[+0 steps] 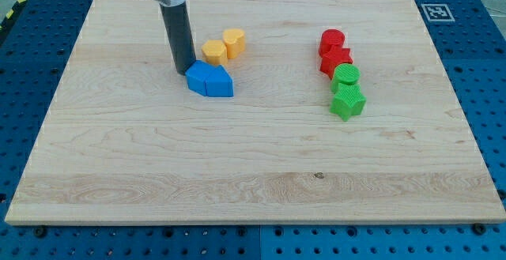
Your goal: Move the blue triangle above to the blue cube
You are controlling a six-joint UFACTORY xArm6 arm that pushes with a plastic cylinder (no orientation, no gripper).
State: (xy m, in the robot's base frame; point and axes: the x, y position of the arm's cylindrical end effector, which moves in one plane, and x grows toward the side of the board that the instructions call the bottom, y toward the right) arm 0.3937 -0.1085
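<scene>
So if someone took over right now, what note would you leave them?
My tip is down on the board, at the upper-left edge of the two blue blocks. They sit pressed together; which is the triangle and which the cube I cannot tell. Yellow blocks lie just above them; red and green ones are stacked in a column at the view's right. Left: confirm the triangle ends above the cube.

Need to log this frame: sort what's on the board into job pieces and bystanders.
Job: blue triangle, blue cube, touching; my tip at their upper left.
Bystanders: two yellow blocks, two red blocks, two green blocks.
</scene>
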